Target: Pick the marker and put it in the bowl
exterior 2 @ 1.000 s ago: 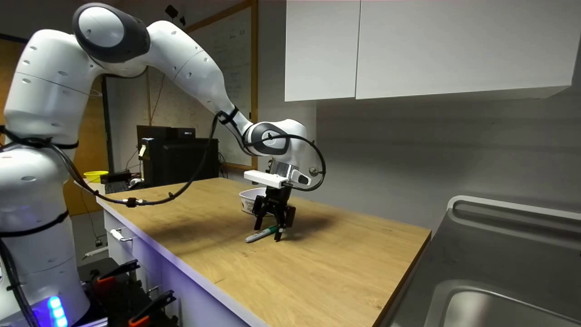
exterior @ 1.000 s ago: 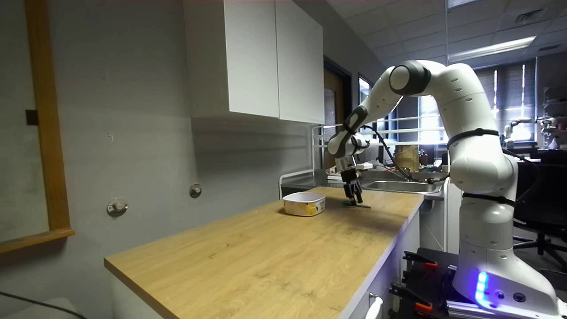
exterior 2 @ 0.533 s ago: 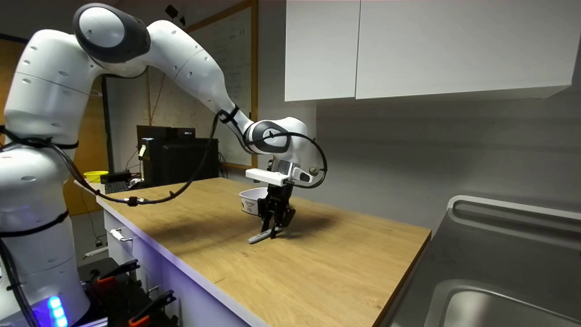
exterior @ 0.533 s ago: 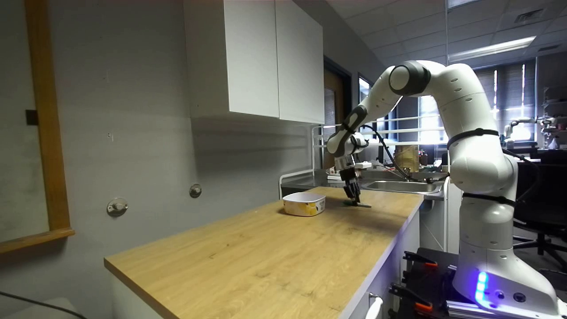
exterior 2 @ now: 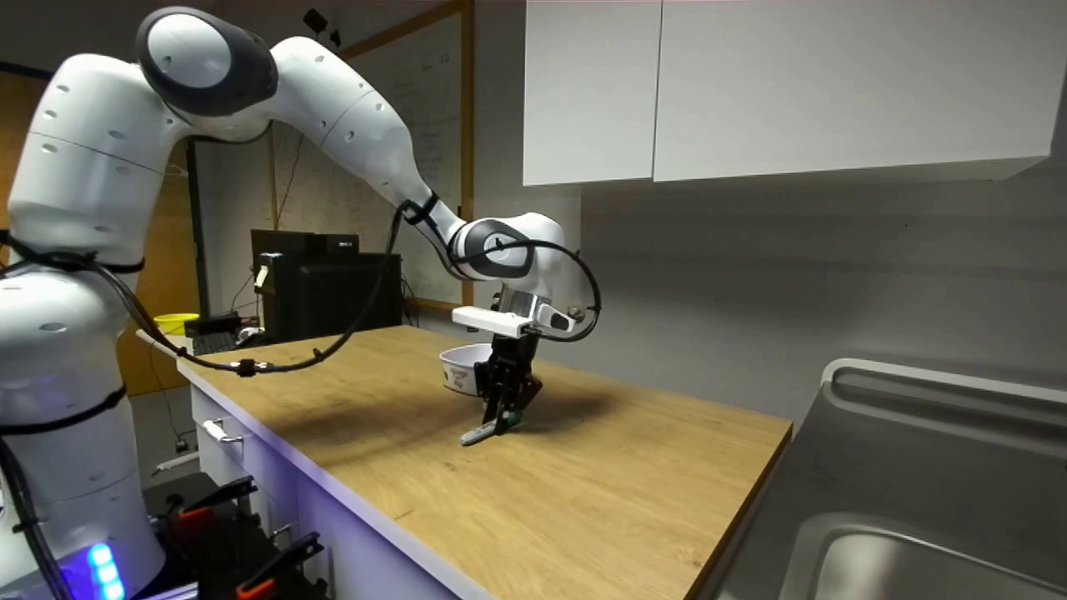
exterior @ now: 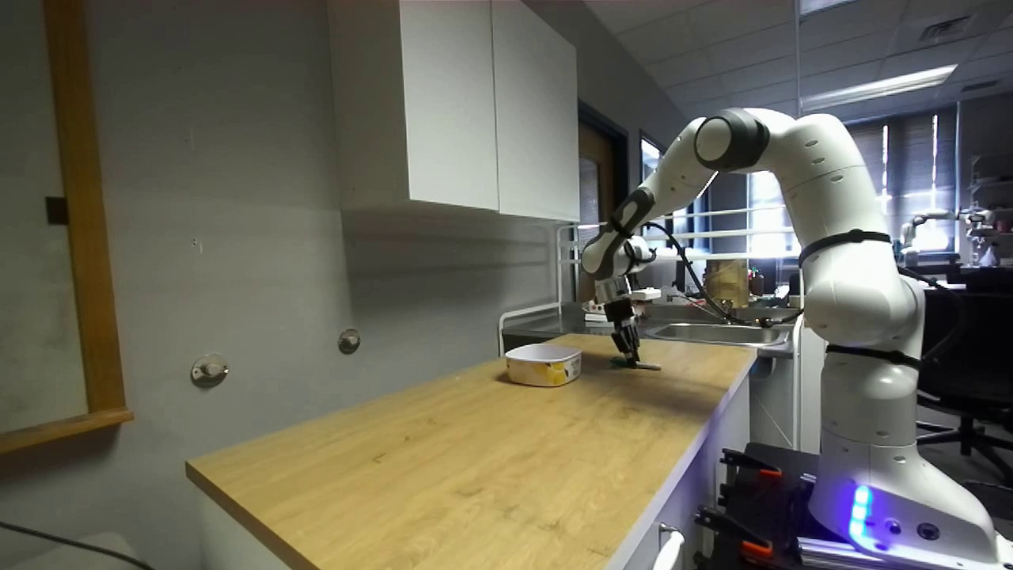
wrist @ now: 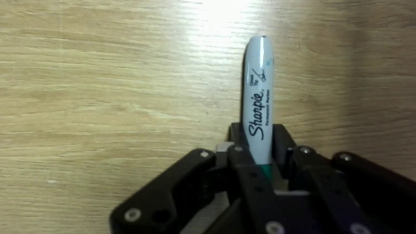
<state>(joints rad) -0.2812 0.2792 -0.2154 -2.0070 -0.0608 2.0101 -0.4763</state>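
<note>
One black gripper (wrist: 259,139) is clamped on the marker (wrist: 257,97): in the wrist view a fingertip touches its nine o'clock side and another its three o'clock side. The marker's grey barrel runs toward twelve, rounded end out, with "Sharpie" printed along it; its green part points to six and is mostly hidden among the fingers. In both exterior views the gripper hangs low at the table (exterior: 443,459), and I cannot tell whether the marker touches it. In an exterior view the pale bowl (exterior: 544,372), with yellow patches on its side, stands upright on the table at nine o'clock from the marker, apart from it; cupboards (exterior: 451,111) hang between eleven and twelve from the bowl, a sink (exterior: 716,334) lies at two from the marker, and the white arm (exterior: 847,206) has its base at four. In an exterior view the bowl (exterior 2: 459,377) shows at eleven from the marker, partly behind the gripper.
</note>
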